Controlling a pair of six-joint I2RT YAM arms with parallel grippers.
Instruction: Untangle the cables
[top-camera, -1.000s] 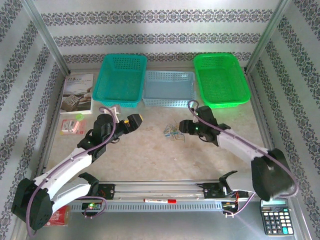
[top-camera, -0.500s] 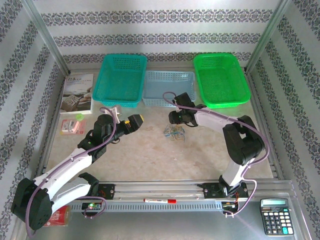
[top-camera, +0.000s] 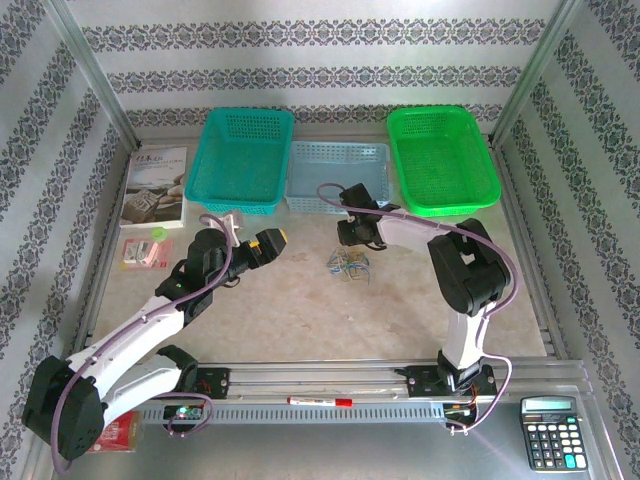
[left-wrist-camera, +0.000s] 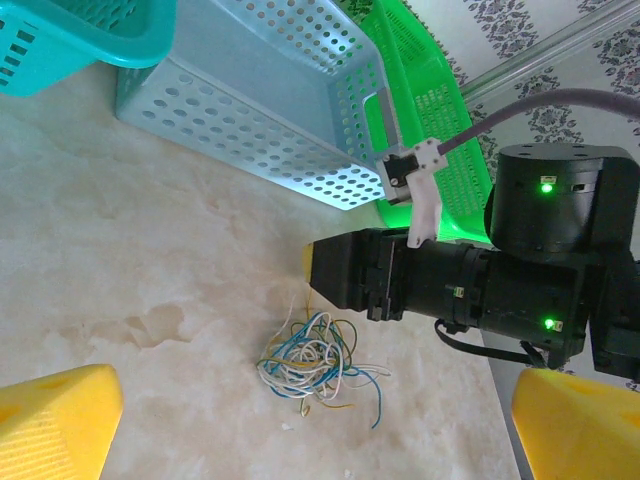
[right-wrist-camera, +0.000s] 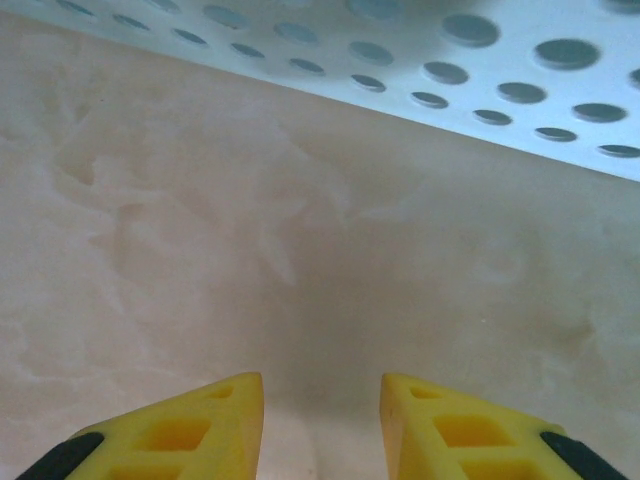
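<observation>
cables: I see one tangled heap on the table, near the blue basket, off its near wall.
right gripper: I read it between that basket wall and the heap, apart from the cables. Its fingers are narrowly parted with nothing between them.
left gripper: left of the basket's near corner, spread wide, empty.

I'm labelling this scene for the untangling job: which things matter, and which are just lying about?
Job in hand:
cables, in one tangled bunch

Lying about:
teal basket
pale blue basket
green basket
booklet
pink packet
marker
calculator
</observation>
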